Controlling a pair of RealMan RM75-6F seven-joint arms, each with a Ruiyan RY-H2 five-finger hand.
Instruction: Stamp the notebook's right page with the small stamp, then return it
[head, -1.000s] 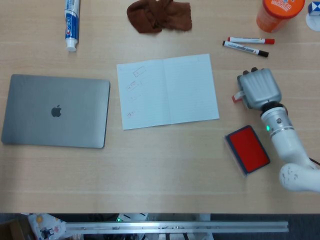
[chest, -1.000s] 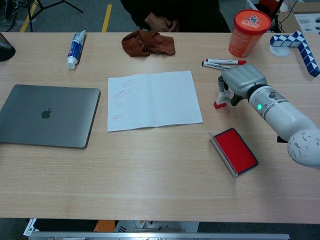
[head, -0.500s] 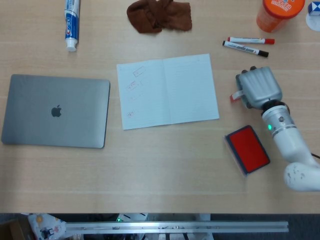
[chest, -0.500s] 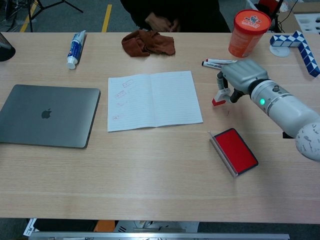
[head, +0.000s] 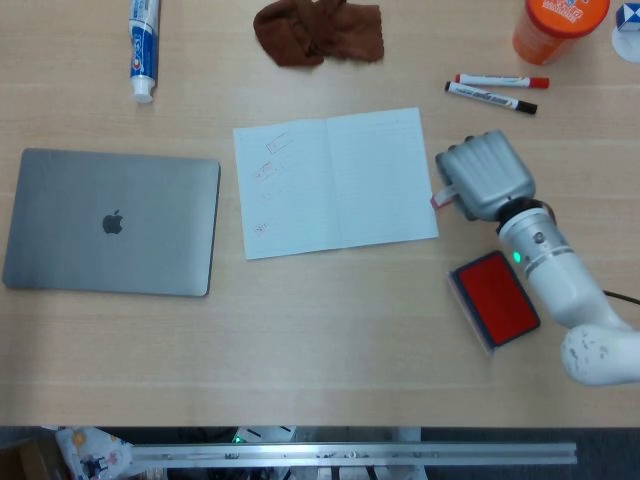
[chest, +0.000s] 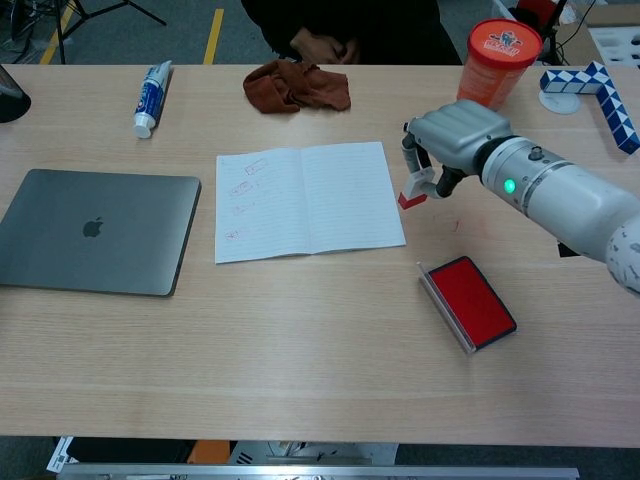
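The right hand (chest: 445, 140), pinching the stamp (chest: 413, 190), has lifted toward the notebook (chest: 305, 200) at frame centre; stamping comes next.

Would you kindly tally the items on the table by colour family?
Red or orange: 3, stamp, ink pad, tub
Brown: 1, cloth
Grey: 1, laptop
White-based: 5, notebook, toothpaste, two markers, snake puzzle
Total: 10
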